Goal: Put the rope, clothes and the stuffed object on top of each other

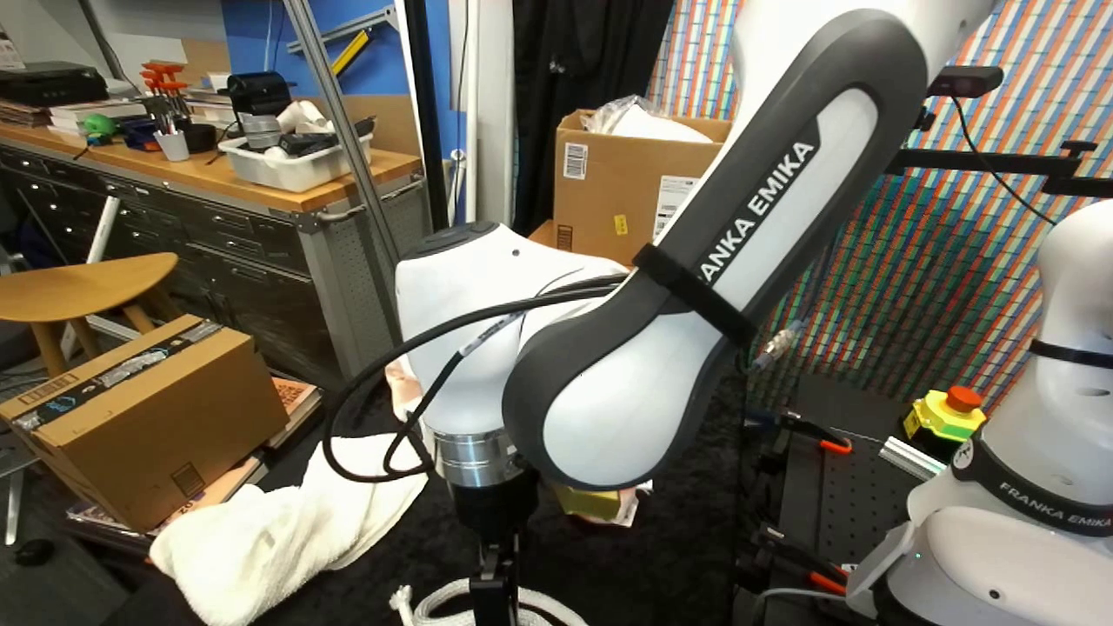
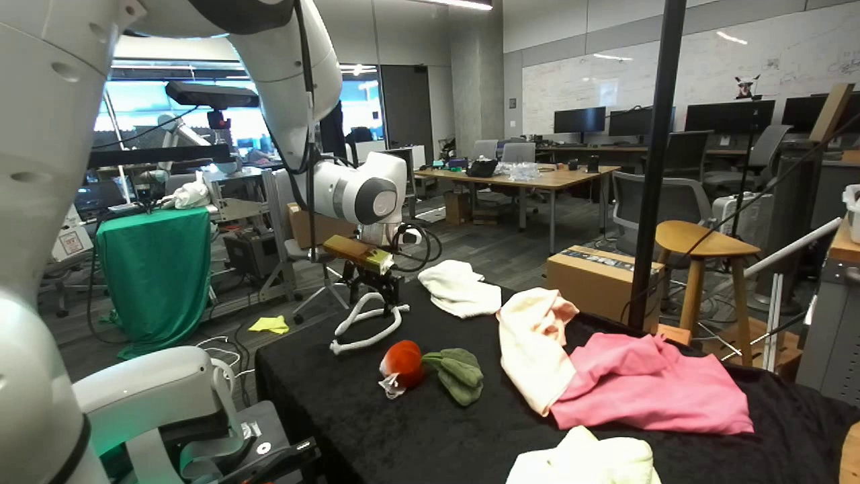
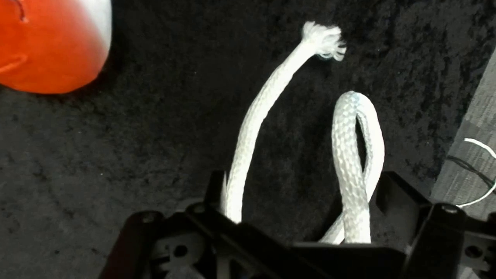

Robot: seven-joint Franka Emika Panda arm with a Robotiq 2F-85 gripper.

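Rope (image 3: 248,139): white, loosely looped; centre and just right of it in the wrist view, lower run hidden.
Claw (image 3: 302,182): spread wide, nothing pinched; one strand just beside my jaw at the left, a doubled bend near my jaw at the right. Contact: I cannot tell.
Pick-up: the step in hand, I judge; best done by sinking straight, both strands kept inside, then closing evenly to bundle them.
Black cover (image 3: 155,135): beneath the rope; I should skim it, lest I nip a fold.
Frayed end (image 3: 323,40): above centre; likely to dangle, so I would lift slowly and high before travelling.
Plush (image 3: 50,46): red-orange, upper left, apart from the rope; a sideways swing could knock it.
White cloth (image 2: 463,289): centre of an exterior view.
Peach cloth (image 2: 534,353): right of centre there, meeting the pink cloth (image 2: 652,390).
Pink cloth: looks broadest, likely the steadiest base.
Cream cloth (image 2: 591,460): lower edge there.
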